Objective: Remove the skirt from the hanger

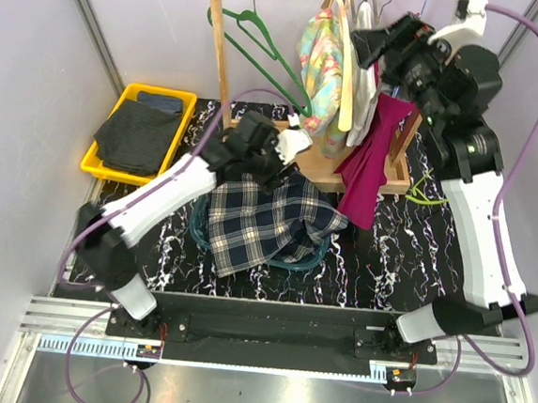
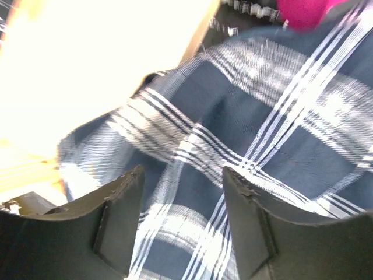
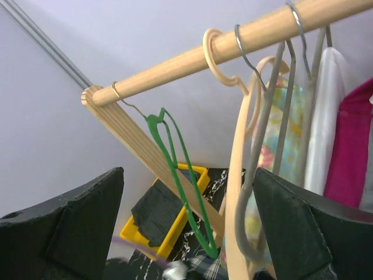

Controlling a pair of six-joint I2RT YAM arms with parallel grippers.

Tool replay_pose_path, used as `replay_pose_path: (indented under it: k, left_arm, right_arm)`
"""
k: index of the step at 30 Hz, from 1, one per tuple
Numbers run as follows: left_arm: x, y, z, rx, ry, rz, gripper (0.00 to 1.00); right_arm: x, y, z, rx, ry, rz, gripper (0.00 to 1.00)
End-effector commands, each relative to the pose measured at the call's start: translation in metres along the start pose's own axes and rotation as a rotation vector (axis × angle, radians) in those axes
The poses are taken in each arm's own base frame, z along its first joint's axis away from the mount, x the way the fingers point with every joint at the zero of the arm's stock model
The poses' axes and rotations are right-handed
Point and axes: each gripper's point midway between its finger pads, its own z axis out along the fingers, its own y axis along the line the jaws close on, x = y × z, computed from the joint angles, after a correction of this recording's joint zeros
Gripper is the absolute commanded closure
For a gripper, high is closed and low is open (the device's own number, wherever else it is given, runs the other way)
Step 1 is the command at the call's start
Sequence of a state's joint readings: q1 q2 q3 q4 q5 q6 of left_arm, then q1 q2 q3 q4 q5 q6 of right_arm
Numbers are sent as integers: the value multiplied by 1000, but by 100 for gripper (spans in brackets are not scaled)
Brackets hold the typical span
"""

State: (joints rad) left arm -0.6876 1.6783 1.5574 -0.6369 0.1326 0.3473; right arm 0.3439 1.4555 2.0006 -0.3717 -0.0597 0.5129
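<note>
The blue and white plaid skirt [image 1: 267,222] lies spread over a teal basket [image 1: 316,257] in the middle of the table; no hanger shows on it. My left gripper [image 1: 279,168] hovers just above its far edge, open and empty, with plaid cloth [image 2: 280,134] filling the left wrist view between the fingers [image 2: 183,174]. My right gripper [image 1: 363,40] is open and empty, up by the wooden rail [image 3: 233,41]. A bare wooden hanger [image 3: 236,192], a grey wire hanger [image 3: 262,146] and a green hanger [image 3: 183,175] hang in front of it.
A floral garment [image 1: 320,69], a white one [image 1: 367,73] and a magenta one [image 1: 372,159] hang on the rack. The rack's wooden base [image 1: 324,169] stands behind the basket. A yellow bin [image 1: 116,113] with dark cloth [image 1: 141,138] sits at far left.
</note>
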Motion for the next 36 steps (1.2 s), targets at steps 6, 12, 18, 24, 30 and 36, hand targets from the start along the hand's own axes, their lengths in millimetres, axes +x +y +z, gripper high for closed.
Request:
replay_pose_path:
  k: [6, 12, 18, 24, 30, 36]
  left_arm:
    - [-27, -21, -187, -94, -330, 119, 3]
    - [-20, -15, -259, -241, -430, 176, 1]
    - [-10, -18, -274, -260, -447, 128, 1]
    - [-9, -22, -272, -245, -459, 101, 1]
    - [-9, -26, -270, -217, -464, 89, 1]
    - [-9, -29, -270, -203, -471, 78, 1]
  right_arm:
    - [-13, 25, 52, 104, -127, -279, 0]
    - [-2, 18, 88, 219, -163, -433, 0]
    - [-4, 8, 99, 270, -192, -509, 0]
    - [12, -4, 104, 300, -150, -522, 1]
    - [9, -11, 99, 337, -144, -565, 0]
    - [4, -24, 91, 389, -137, -593, 0]
